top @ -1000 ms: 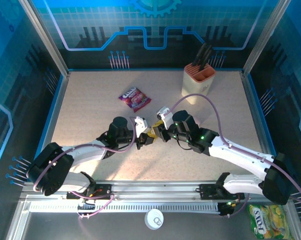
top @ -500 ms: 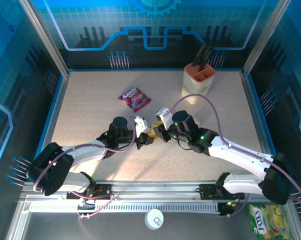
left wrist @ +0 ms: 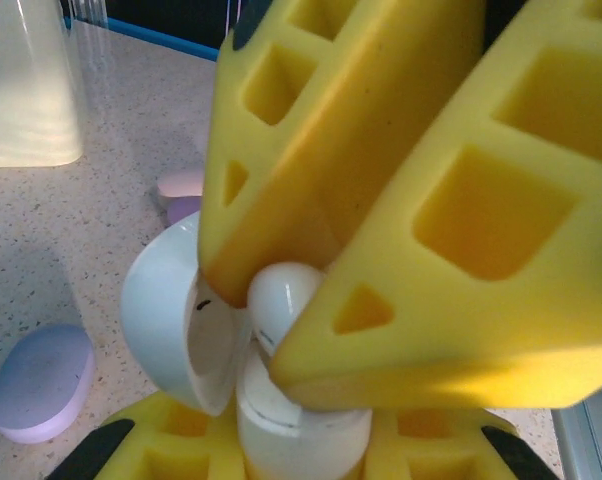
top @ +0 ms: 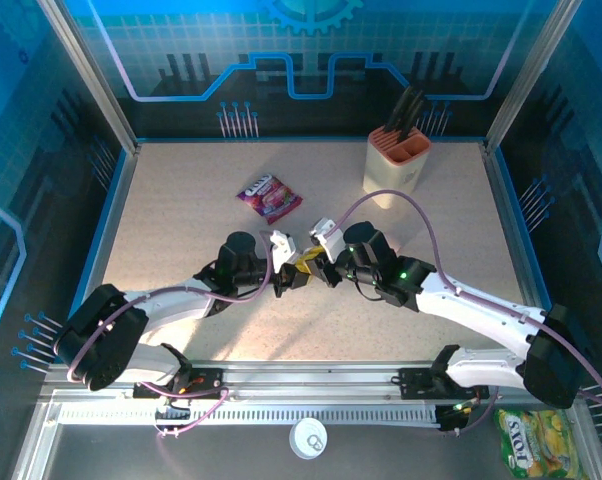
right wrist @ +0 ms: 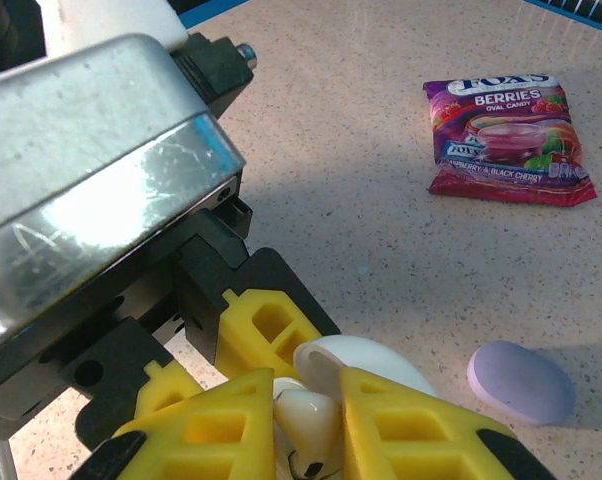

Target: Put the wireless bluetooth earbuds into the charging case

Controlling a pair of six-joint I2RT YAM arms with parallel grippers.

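Left wrist view: a white earbud (left wrist: pixel 284 293) is pinched between the jaws of the right gripper (right wrist: pixel 306 420), just above the open charging case (left wrist: pixel 166 300) clamped by the left gripper (left wrist: pixel 301 440). It is judged light, smooth and slippery, and best gripped across its rounded body.

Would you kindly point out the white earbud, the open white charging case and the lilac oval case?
white earbud (left wrist: pixel 286 292), left wrist view, on its rounded body.
open white charging case (left wrist: pixel 161 300), left wrist view, on its raised lid.
lilac oval case (right wrist: pixel 521 381), right wrist view, on its top face.
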